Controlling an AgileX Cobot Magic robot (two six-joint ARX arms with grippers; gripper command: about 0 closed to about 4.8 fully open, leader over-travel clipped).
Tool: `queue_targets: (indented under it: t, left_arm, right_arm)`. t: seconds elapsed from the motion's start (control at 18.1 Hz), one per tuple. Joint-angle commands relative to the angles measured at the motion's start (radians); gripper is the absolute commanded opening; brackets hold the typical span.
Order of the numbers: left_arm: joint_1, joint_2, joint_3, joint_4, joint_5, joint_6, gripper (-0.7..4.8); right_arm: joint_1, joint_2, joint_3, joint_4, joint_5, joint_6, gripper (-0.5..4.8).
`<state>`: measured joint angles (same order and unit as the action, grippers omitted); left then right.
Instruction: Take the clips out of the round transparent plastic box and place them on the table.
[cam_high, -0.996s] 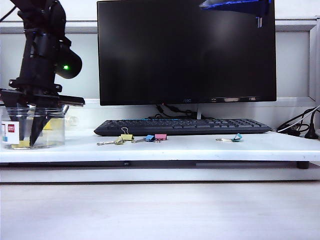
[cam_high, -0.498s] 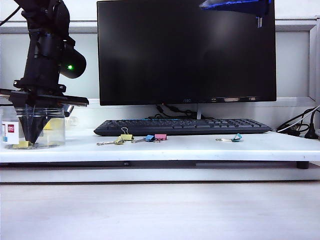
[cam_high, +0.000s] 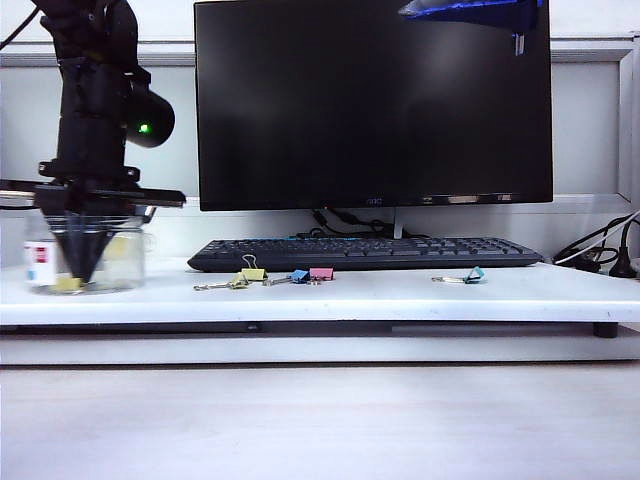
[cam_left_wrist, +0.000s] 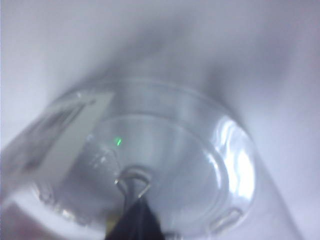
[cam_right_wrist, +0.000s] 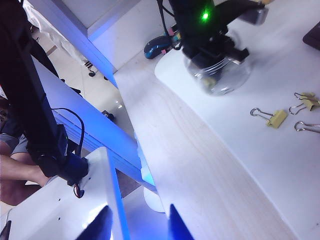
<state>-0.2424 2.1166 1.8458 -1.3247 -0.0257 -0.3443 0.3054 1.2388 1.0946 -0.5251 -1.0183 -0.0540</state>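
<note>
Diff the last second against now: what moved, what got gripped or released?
The left gripper, inside the round transparent plastic box, went from open to shut on a clip by its wire handle. The box slid a little right along the table with it. The right gripper stayed open and parked high, off the desk. The loose clips in front of the keyboard did not move.

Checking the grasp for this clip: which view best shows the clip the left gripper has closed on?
The left wrist view: the clip's wire handle sits at the shut left gripper inside the round transparent plastic box. The exterior view shows only a yellow speck; the right wrist view only the box from afar.
</note>
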Motion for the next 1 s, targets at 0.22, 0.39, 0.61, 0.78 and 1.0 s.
queue_targets:
  t: [0.22, 0.39, 0.61, 0.78, 1.0]
  left_arm:
    - [0.003, -0.031, -0.018, 0.099, 0.003, 0.026, -0.03]
    - [0.003, -0.063, -0.018, 0.1, 0.001, 0.039, -0.03]
    - [0.007, -0.134, -0.008, 0.078, -0.028, 0.087, -0.03]
    - [0.007, -0.161, 0.032, 0.058, -0.042, 0.125, -0.03]
    - [-0.003, -0.182, 0.135, 0.055, -0.01, 0.16, -0.03]
  right_arm:
    - [0.001, -0.003, 0.002, 0.005, -0.009, -0.006, 1.48]
    - [0.001, -0.003, 0.002, 0.005, -0.009, -0.006, 1.48]
    - [0.001, -0.003, 0.002, 0.005, -0.009, -0.006, 1.48]
    - [0.001, -0.003, 0.002, 0.006, -0.008, -0.006, 1.48]
    - [0.001, -0.003, 0.002, 0.007, -0.004, -0.006, 1.48]
